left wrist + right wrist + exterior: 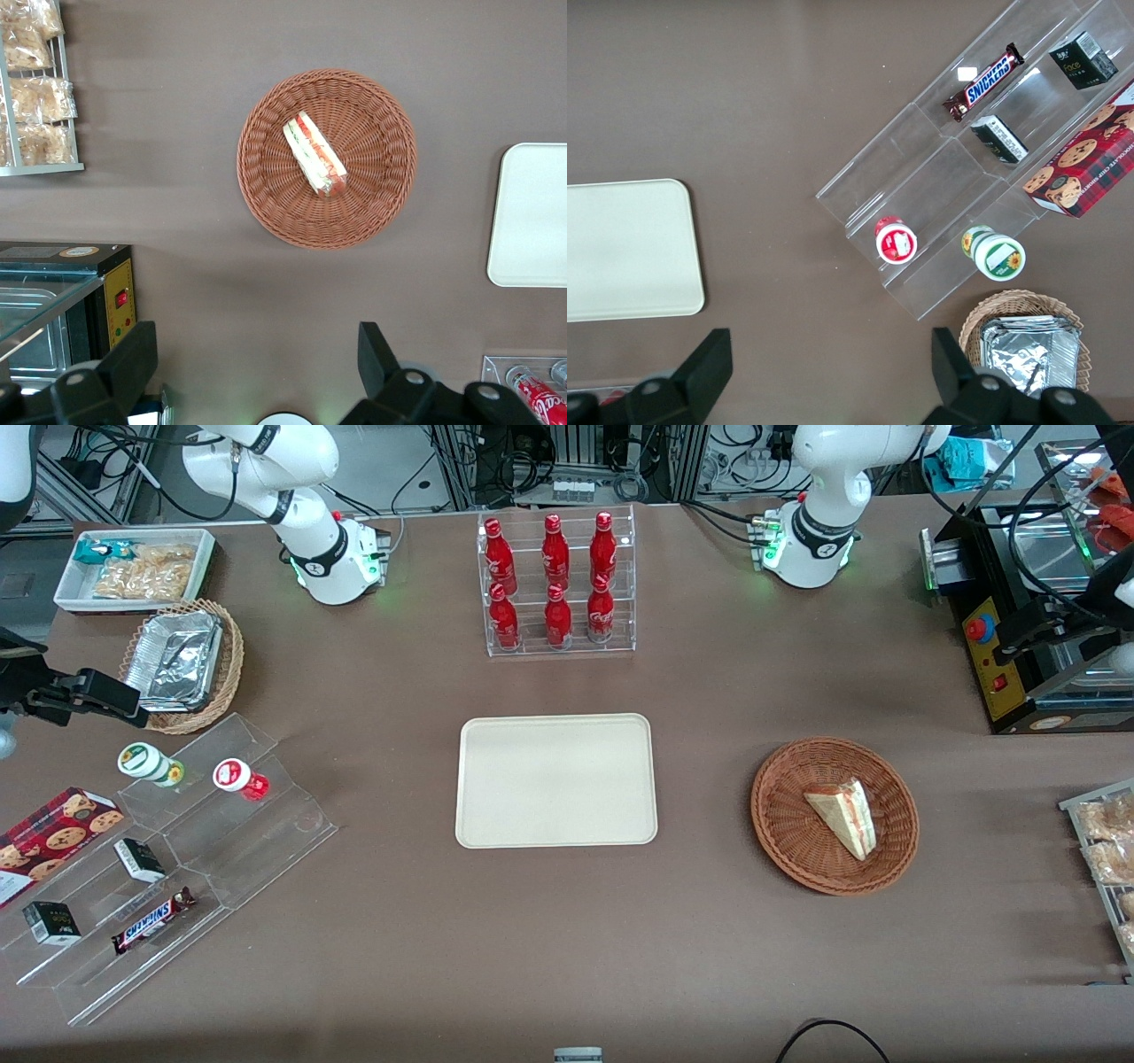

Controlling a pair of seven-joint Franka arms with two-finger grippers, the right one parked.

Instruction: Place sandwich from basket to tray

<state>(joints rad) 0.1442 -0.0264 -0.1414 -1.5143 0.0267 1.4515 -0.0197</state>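
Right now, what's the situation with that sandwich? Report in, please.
Gripper open, high above the table, holding nothing. Sandwich lying in basket. Tray bare, nothing between it and the basket.

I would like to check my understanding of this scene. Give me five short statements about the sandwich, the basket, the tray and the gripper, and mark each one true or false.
1. The sandwich lies in the basket. True.
2. The tray already holds a bottle. False: nothing lies on the tray; the red bottles stand in a clear rack farther from the front camera.
3. The gripper is open and holds nothing. True: in the left wrist view its fingers stand wide apart, well above the table.
4. The basket touches the tray. False: bare table separates them.
5. The gripper is closed on the sandwich. False: it hovers apart from the basket.
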